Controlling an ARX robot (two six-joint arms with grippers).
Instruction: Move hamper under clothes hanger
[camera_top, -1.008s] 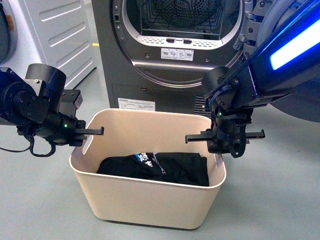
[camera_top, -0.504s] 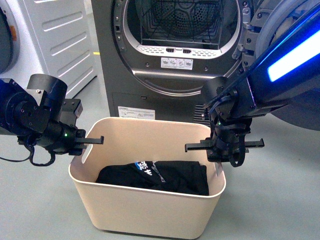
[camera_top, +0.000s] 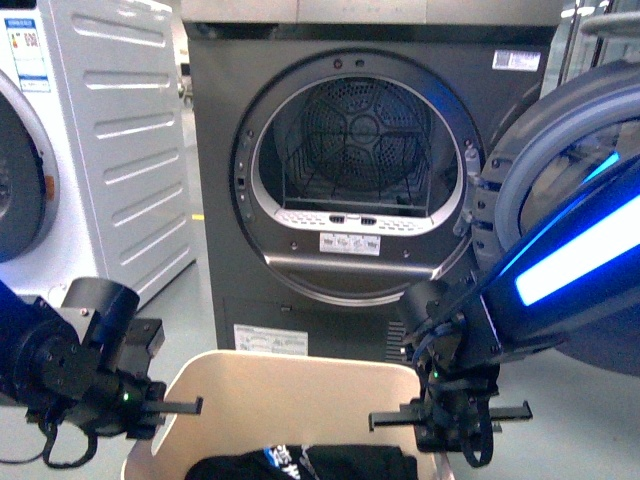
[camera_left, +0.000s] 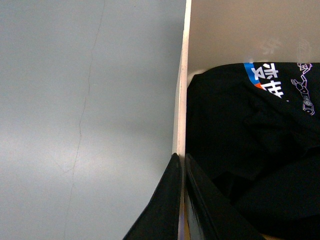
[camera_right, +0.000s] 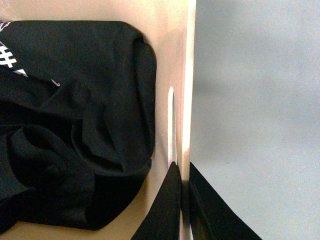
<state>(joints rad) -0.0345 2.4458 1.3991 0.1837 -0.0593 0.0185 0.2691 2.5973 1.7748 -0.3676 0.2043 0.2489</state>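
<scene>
The beige hamper (camera_top: 300, 364) sits at the bottom of the front view, only its upper part in frame, with a black T-shirt (camera_top: 330, 462) inside. My left gripper (camera_top: 170, 407) is shut on its left rim. In the left wrist view the gripper (camera_left: 180, 165) pinches the thin wall (camera_left: 181, 90), with the printed shirt (camera_left: 250, 150) beside it. My right gripper (camera_top: 445, 420) is shut on the right rim. In the right wrist view the gripper (camera_right: 184, 175) clamps the wall (camera_right: 187, 60) just below a handle slot (camera_right: 171, 125). The clothes hanger is out of view.
A dark grey dryer (camera_top: 250, 300) stands straight ahead behind the hamper, drum open, its round door (camera_top: 555, 140) swung out to the right. A white washer (camera_top: 100, 150) stands at the left. Bare grey floor (camera_left: 75, 125) lies outside both hamper walls.
The hamper and both grippers have dropped toward the bottom of the front view, and far more of the dryer and washer shows above them. Both grips on the rim stay the same.
</scene>
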